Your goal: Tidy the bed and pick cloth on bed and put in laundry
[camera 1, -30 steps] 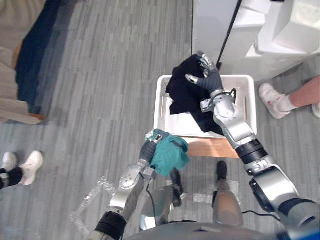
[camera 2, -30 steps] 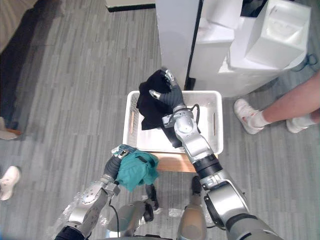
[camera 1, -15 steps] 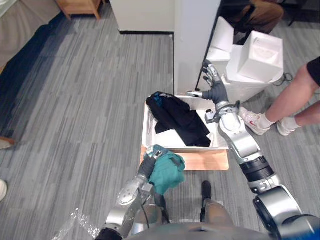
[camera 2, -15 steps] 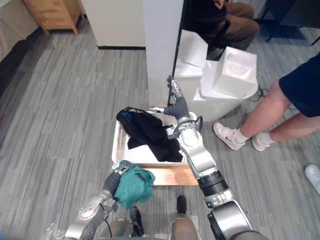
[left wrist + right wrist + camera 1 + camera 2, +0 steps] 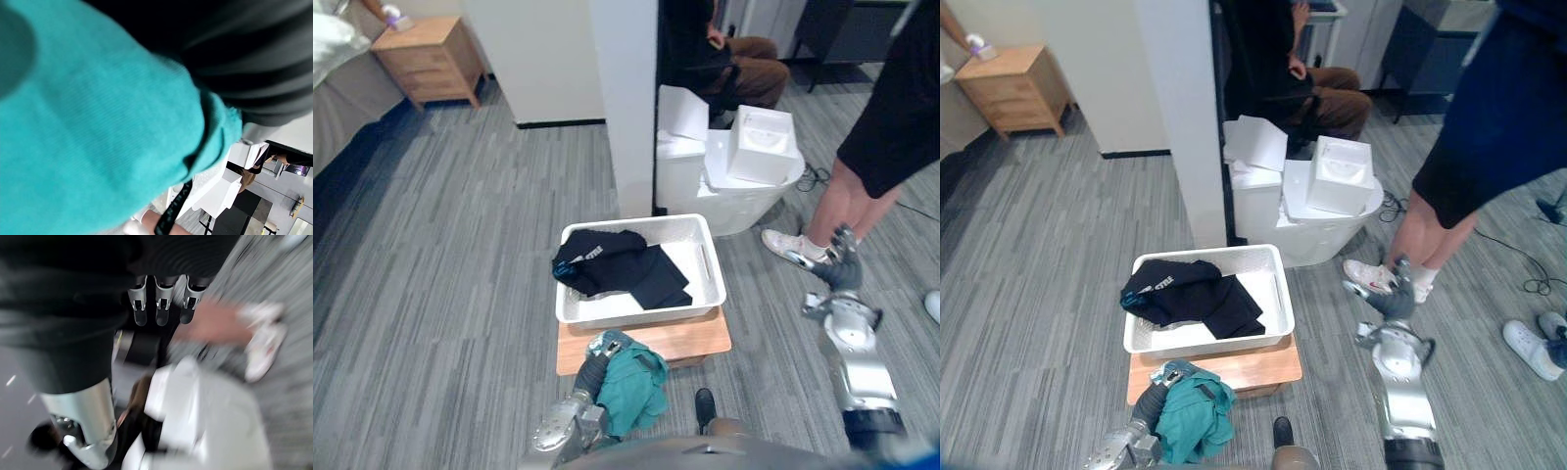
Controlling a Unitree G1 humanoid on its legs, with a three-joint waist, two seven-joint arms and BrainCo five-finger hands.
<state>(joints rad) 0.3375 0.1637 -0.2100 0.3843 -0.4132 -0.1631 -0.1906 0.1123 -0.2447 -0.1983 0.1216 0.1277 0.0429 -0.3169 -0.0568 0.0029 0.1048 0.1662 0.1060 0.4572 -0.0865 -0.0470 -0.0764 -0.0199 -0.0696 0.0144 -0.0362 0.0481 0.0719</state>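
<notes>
Nightstand (image 5: 431, 61): wooden, far off past the white basket (image 5: 646, 311) on my left side.
Left hand (image 5: 591, 366): I see it low, on the near side of the basket, its fingers closed round the teal cloth (image 5: 639, 390).
Teal cloth: a soft bunched wad, plain blue-green, with a fine ribbed weave and a stitched hem in the left wrist view. It hangs from the left hand, clear of the basket and just before its front wall. A black strap with pale lettering hangs from it.
White basket: rectangular, slotted walls, sitting on a wooden stand (image 5: 685, 340) on the grey plank floor.
Black cloth (image 5: 619, 262): crumpled inside the basket, heaped towards its left end and spreading to the middle. There is white lettering on an upper fold, too small for me to read.
White bin (image 5: 744, 201): behind the basket, with a white box on top.
Right hand (image 5: 842, 266): well to the right of the basket, fingers (image 5: 164, 303) straight and spread, holding nothing.
Person: a bare leg and white shoe (image 5: 788, 247) stand just right of the basket, beside the right hand.
</notes>
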